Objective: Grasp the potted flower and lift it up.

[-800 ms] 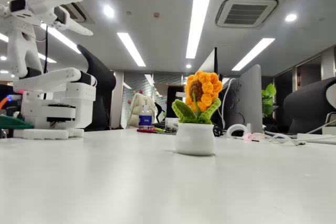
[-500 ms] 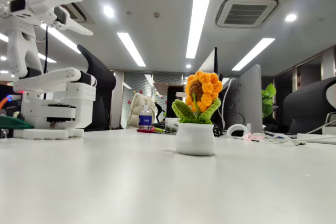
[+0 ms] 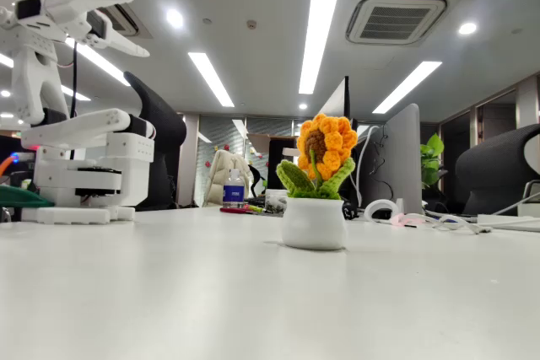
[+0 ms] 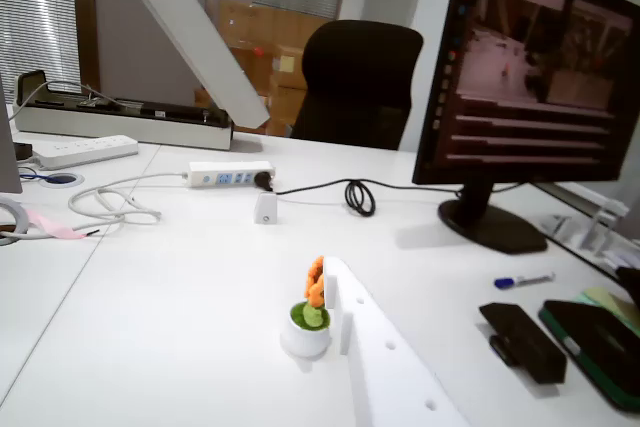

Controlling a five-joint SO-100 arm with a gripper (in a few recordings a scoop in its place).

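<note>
A: Where do we see the small crocheted sunflower in its round glossy white pot [image 3: 314, 200]?

B: Mid white table [image 3: 169, 292], upright, nothing touching it. Wrist cam has it [image 4: 307, 322] low centre, partly behind a white finger [image 4: 385, 362].

A: And the white two-finger gripper [image 3: 126, 21]?

B: Raised high at left, well apart from the pot, fingers spread w/ nothing between.

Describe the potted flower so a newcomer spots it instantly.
Start at the black monitor on the white table. Nearer the camera, alone on bare tabletop, stands the potted flower: orange petals, green leaves, a round white pot, the only colourful thing there.
</note>
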